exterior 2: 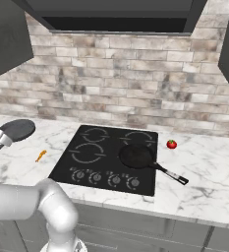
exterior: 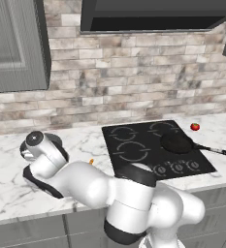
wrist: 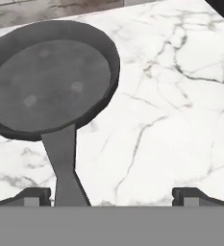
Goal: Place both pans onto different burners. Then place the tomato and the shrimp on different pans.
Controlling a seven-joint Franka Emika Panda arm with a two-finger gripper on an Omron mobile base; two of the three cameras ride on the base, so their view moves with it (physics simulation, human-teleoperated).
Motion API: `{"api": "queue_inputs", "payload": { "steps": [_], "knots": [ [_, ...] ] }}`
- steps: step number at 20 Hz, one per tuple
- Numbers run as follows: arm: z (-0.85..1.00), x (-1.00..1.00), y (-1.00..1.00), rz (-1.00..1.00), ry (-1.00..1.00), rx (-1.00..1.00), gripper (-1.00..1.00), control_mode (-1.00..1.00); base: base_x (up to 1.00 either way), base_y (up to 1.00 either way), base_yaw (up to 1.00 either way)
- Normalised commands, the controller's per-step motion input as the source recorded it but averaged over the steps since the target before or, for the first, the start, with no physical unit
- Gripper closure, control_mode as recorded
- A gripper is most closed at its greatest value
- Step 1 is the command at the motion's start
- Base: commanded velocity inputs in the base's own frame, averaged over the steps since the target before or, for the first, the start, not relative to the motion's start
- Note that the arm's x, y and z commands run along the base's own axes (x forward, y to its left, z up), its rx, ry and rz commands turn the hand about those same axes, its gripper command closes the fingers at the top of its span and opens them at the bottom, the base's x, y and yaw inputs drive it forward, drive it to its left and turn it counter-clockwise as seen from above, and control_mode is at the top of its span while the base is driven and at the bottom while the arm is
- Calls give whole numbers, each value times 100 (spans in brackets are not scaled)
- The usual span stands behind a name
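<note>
Nearest you, the gripper (wrist: 111, 194) hangs wide open, gripping nothing, its fingertips (wrist: 34, 196) just above the marble counter (wrist: 171, 110). The skillet's handle (wrist: 64, 166) sits just inside the left fingertip. You see the skillet (exterior 2: 16, 129) left of the cooktop (exterior 2: 108, 157), the black pan (exterior 2: 137, 156) on a burner (exterior 2: 144, 157), the shrimp (exterior 2: 41, 156) between skillet and cooktop, and the tomato (exterior 2: 171, 144) right of the cooktop.

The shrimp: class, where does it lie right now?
In the right base view the shrimp lies on the marble counter, just left of the black cooktop and in front of the grey skillet.
</note>
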Motion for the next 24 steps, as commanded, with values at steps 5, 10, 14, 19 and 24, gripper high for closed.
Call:
{"api": "queue_inputs", "payload": {
  "steps": [5, 10, 14, 19, 24],
  "knots": [
    [-20, 22, 7, 2, 1, 0, -100, -100, 0, 0, 0],
    [-13, 3, 21, 0, 4, 0, -100, -100, 0, 0, 0],
    [-15, 0, 30, 0, 4, 0, -100, -100, 0, 0, 0],
    [-8, 11, 10, 0, 2, 0, -100, -100, 0, 0, 0],
    [-2, 21, 3, 0, 0, 0, -100, -100, 0, 0, 0]
  ]
}}
